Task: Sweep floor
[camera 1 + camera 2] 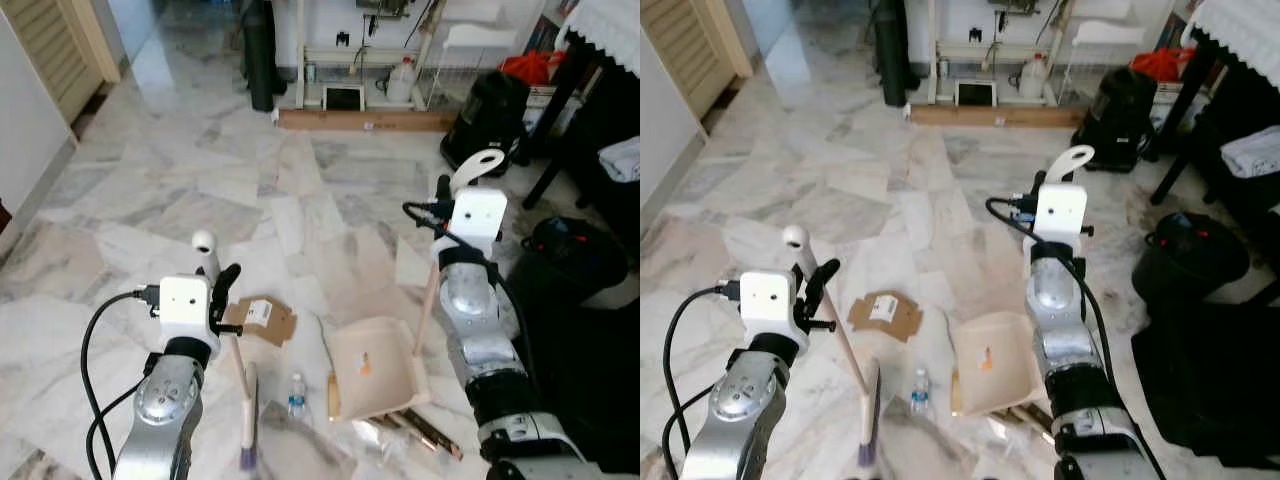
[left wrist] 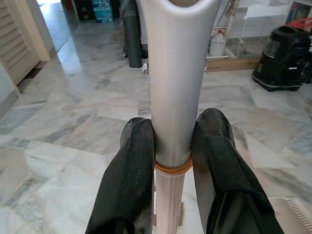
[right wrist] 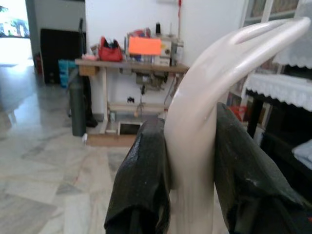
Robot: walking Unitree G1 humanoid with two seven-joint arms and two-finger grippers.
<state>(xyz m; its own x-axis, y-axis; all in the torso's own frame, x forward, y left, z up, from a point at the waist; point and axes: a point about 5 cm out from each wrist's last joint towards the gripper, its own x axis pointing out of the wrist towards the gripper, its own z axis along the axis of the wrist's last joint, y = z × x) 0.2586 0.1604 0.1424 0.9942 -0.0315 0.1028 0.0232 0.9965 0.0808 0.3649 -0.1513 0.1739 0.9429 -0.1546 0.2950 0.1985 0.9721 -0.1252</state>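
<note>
My left gripper is shut on the pale broom handle, whose brush head rests on the marble floor. The left wrist view shows both black fingers pressed against the handle. My right gripper is shut on the cream dustpan handle. The dustpan lies tilted on the floor between my arms. A brown cardboard piece, a small plastic bottle and some wrappers and sticks lie on the floor around the pan.
A black bin and a dark table leg stand at the right. A black vacuum, a long cardboard box and a white rack line the far side. A louvred door is at far left.
</note>
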